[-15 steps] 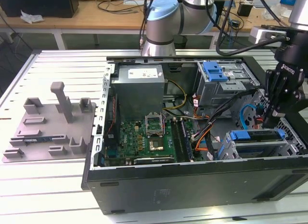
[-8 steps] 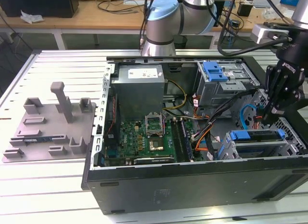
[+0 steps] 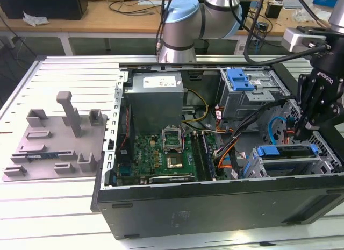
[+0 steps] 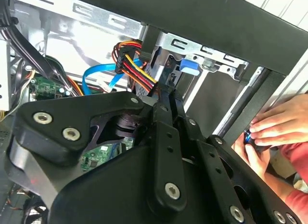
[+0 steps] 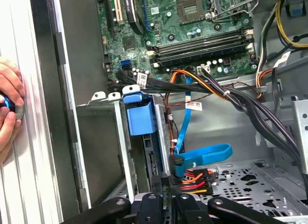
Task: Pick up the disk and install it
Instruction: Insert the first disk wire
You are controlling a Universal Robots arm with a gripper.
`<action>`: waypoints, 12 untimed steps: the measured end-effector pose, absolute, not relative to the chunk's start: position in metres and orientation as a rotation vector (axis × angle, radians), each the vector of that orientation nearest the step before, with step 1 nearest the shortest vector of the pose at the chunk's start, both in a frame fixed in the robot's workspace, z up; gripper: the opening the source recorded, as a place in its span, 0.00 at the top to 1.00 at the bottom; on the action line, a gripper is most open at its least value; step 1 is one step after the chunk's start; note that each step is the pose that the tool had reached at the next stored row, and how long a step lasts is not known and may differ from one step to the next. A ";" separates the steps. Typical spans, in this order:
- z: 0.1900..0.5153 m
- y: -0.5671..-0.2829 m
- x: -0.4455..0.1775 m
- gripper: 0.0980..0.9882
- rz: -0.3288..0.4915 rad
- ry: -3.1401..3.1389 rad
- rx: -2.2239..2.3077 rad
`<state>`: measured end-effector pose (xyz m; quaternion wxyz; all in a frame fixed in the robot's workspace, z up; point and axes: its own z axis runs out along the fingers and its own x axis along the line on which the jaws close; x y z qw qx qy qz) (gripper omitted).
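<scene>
Hanging low inside the uncovered case (image 3: 215,204), the gripper (image 3: 300,130) sits at the exterior view's right, just above one end of the disk (image 3: 285,151). The disk stands on edge in the lower cage (image 3: 255,168) (blue bracket uppermost), close to the case wall nearest the exterior camera. In both wrist views the gripper (image 4: 167,96) (image 5: 163,184) has its fingers drawn together, most likely with something thin held between them. A bundle of orange, red and yellow wires (image 5: 195,178) ends just beside them, and a blue cable (image 5: 204,155) loops nearby. The board (image 3: 161,150) lies further in, toward the exterior view's left. A person's hands (image 4: 272,130) (image 5: 8,106) hold a small device, clear of the case.
</scene>
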<state>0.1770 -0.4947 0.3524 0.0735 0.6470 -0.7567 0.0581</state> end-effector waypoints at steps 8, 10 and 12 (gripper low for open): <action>0.352 -0.506 0.174 0.92 0.130 -2.279 1.989; 0.352 -0.510 0.174 0.92 0.103 -2.289 2.010; 0.352 -0.514 0.173 0.92 0.083 -2.295 2.025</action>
